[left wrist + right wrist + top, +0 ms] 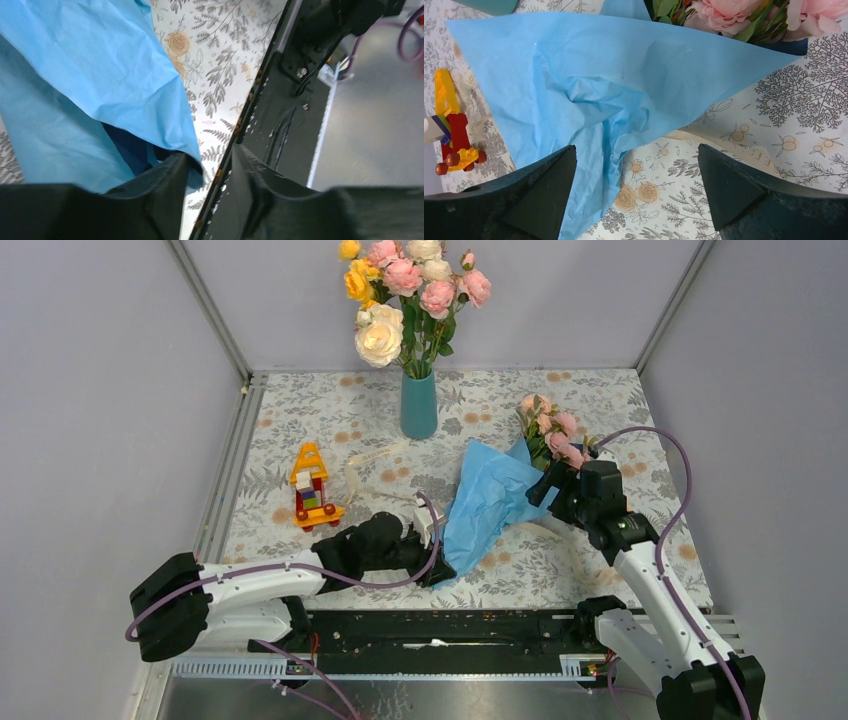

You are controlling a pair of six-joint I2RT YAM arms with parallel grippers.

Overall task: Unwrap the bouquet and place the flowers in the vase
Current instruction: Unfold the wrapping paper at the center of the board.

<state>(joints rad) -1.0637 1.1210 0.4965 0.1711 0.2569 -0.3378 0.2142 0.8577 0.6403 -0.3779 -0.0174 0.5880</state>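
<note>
The bouquet lies right of centre on the flowered tablecloth. Its pink flowers point to the far right, and the crinkled blue paper spreads loose toward the near left, showing a navy underside. The teal vase stands upright behind it. My left gripper is at the paper's near corner, jaws parted; the paper's edge drapes by one finger and only tablecloth and the black rail show in the gap. My right gripper hovers wide open over the paper beside the stems.
A big bunch of yellow, cream and pink roses fills the vase. A red and yellow toy block car stands to the left. A cream ribbon lies near the paper. A black rail lines the near edge, and walls enclose the table.
</note>
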